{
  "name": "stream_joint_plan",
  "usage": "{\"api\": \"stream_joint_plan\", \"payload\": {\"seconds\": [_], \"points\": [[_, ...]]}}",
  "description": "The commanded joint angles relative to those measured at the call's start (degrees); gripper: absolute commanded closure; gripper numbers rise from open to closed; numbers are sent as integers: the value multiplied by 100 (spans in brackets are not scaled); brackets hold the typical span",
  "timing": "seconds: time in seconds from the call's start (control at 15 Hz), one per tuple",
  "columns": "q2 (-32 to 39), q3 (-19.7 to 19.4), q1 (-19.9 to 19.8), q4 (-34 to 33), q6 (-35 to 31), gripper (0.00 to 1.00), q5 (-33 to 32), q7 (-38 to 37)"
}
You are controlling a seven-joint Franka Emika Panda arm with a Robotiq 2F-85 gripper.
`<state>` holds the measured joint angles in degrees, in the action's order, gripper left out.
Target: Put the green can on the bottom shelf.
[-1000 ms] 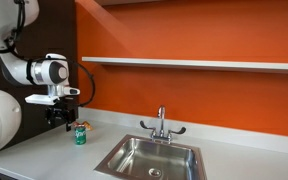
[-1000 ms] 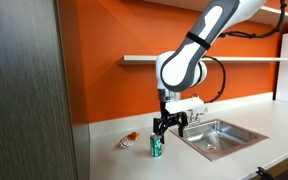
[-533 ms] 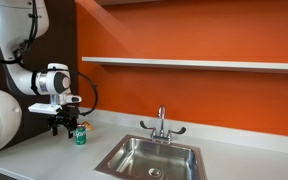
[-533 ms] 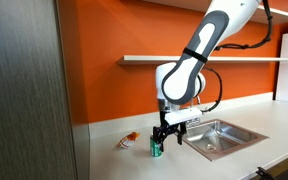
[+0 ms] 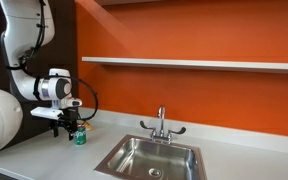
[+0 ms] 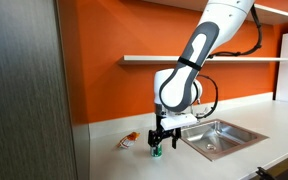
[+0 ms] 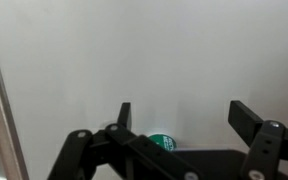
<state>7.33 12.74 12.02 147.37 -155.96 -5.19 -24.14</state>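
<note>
The green can (image 5: 80,137) stands upright on the grey countertop left of the sink; it also shows in the other exterior view (image 6: 156,151) and in the wrist view (image 7: 162,143), mostly hidden behind the gripper body. My gripper (image 5: 68,130) is open, lowered beside the can (image 6: 160,143). In the wrist view my gripper (image 7: 184,115) has its jaws wide apart, with the top of the can showing between them. The bottom shelf (image 5: 204,64) is a long white plank on the orange wall, well above the can; it also shows in the other exterior view (image 6: 144,59).
A steel sink (image 5: 149,157) with a faucet (image 5: 162,122) sits right of the can. A small flat orange-red item (image 6: 130,138) lies on the counter near the can. A dark cabinet panel (image 6: 24,90) stands at the counter's end.
My gripper has come down over the past second, from above the can to the level of the can. The can has not moved.
</note>
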Motion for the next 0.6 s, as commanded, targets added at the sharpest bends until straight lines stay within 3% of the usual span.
{"api": "stream_joint_plan", "payload": {"seconds": [0.0, 0.53], "points": [[171, -198, 217, -81, -399, 0, -107, -273], [301, -795, 565, -121, -1133, 0, -1043, -1184]]}}
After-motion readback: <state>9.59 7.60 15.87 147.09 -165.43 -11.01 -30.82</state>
